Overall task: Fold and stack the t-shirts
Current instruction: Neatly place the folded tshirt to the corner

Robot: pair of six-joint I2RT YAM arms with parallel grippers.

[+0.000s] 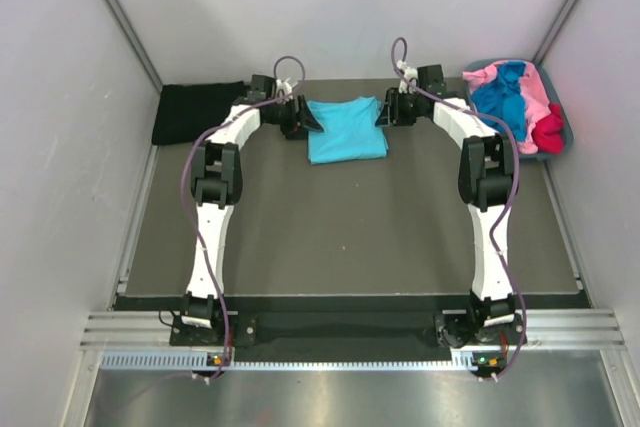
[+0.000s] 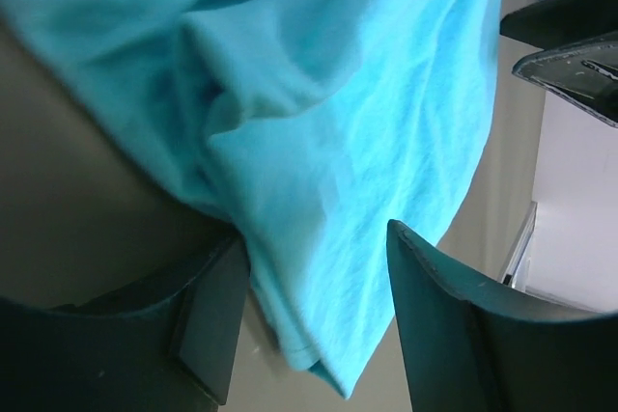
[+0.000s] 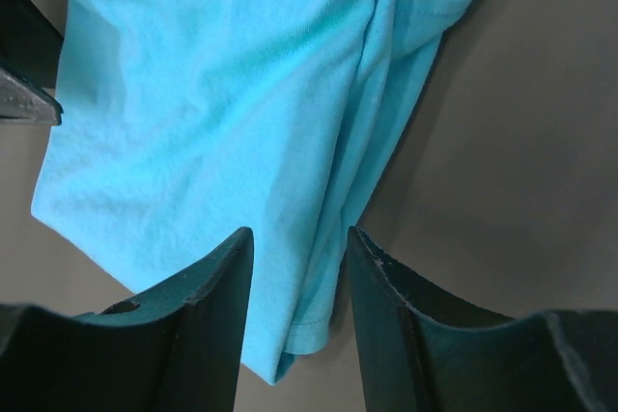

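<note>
A light turquoise t-shirt [image 1: 346, 130], partly folded, lies at the far middle of the dark mat. My left gripper [image 1: 305, 119] is at its left edge. In the left wrist view that gripper [image 2: 317, 238] stands open, and a hemmed corner of the turquoise t-shirt [image 2: 338, 142] hangs loose between the fingers. My right gripper [image 1: 385, 112] is at the right edge. There the gripper [image 3: 299, 233] is open astride a folded edge of the turquoise t-shirt [image 3: 212, 113]. A black t-shirt [image 1: 195, 112] lies folded at the far left.
A grey-blue tub [image 1: 566, 132] at the far right holds a pink t-shirt [image 1: 490, 75], a royal blue one [image 1: 505, 97] and a red one [image 1: 548, 134]. Grey walls close in both sides and the back. A metal rail runs along the near edge.
</note>
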